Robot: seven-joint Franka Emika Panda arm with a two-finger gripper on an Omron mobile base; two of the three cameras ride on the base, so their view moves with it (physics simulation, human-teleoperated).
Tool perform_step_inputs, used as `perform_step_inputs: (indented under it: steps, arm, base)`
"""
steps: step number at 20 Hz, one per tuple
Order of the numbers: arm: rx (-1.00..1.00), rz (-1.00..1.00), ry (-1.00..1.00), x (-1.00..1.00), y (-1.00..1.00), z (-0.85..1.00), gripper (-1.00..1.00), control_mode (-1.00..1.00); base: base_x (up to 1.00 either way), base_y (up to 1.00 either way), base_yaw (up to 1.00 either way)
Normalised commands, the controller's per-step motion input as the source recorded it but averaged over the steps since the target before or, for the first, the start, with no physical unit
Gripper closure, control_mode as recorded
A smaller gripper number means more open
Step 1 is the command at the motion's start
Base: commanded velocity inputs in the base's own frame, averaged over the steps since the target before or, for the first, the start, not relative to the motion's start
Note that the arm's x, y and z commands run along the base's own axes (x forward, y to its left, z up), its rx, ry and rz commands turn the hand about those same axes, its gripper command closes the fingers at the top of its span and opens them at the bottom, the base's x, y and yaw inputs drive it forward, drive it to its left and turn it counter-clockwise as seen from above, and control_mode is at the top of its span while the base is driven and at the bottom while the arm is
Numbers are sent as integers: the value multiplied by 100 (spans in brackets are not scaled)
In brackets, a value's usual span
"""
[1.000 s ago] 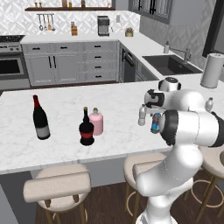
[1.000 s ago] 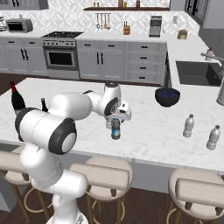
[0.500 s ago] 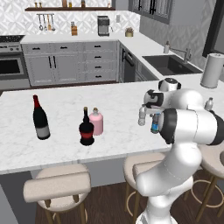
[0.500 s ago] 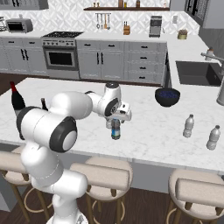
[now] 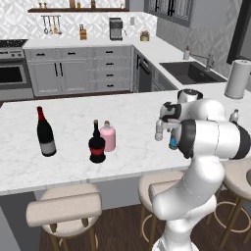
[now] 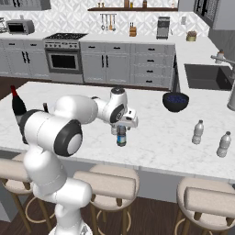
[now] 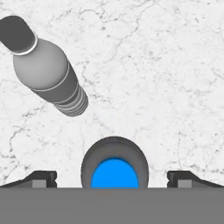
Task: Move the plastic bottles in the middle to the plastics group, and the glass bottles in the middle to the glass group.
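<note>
Hand view looks straight down on the blue cap of the dark bottle (image 7: 114,171), which sits between the 2 finger tips. The gripper (image 7: 113,178) is wide open, with a gap on each side of the bottle, so it holds nothing yet. A clear bottle (image 7: 46,70) stands near it on the counter (image 7: 166,78).

From the right base view, the gripper (image 6: 121,131) hangs right over the dark bottle (image 6: 121,137), close to the front edge of the counter. 2 more clear bottles (image 6: 198,132) stand well off to the right, and that looks like the plastics group.

The step in hand seems to be grabbing the dark bottle. To do it well, the hand should go straight down so the cap stays in the middle. The fingers should close on the body, not on the thin cap. Then lift straight up before moving sideways, so the clear bottle next to it is not knocked over.

The pink bottle (image 5: 108,137) waits beside a dark red-label bottle (image 5: 96,143).
</note>
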Motion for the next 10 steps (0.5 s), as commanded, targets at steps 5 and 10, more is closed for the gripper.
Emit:
perform_step_inputs:
  steps: [5,10]
  arm:
    - [0,0,0,3,0,-7,-100,-100]
    - [0,0,0,0,0,3,100,-100]
  base:
    - [0,0,0]
    - [0,0,0]
